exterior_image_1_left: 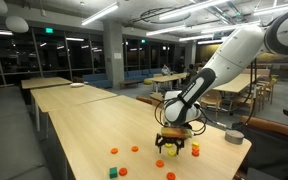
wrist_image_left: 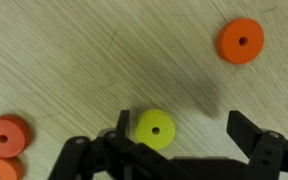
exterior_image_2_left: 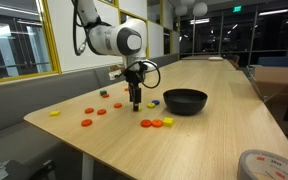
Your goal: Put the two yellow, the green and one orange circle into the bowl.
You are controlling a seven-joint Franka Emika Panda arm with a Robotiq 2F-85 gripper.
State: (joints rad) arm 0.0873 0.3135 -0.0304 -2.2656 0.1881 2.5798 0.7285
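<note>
In the wrist view a yellow circle (wrist_image_left: pixel 155 129) lies flat on the wooden table, between my open gripper's (wrist_image_left: pixel 184 135) fingers and close to the left one. An orange circle (wrist_image_left: pixel 241 41) lies farther off at the upper right, and two more orange circles (wrist_image_left: pixel 6 135) lie at the lower left. In an exterior view the gripper (exterior_image_2_left: pixel 136 103) points straight down just above the table, left of the black bowl (exterior_image_2_left: pixel 185 101). Another yellow circle (exterior_image_2_left: pixel 54 113) lies far to the left. I cannot make out the green circle for certain.
Several orange circles (exterior_image_2_left: pixel 146 124) lie in front of the bowl, and others (exterior_image_2_left: pixel 89 111) lie to the left. Small blue (exterior_image_2_left: pixel 152 103) and green (exterior_image_2_left: pixel 117 104) pieces sit near the gripper. In an exterior view the table edge (exterior_image_1_left: pixel 246 150) is well away from the bowl (exterior_image_1_left: pixel 234 137).
</note>
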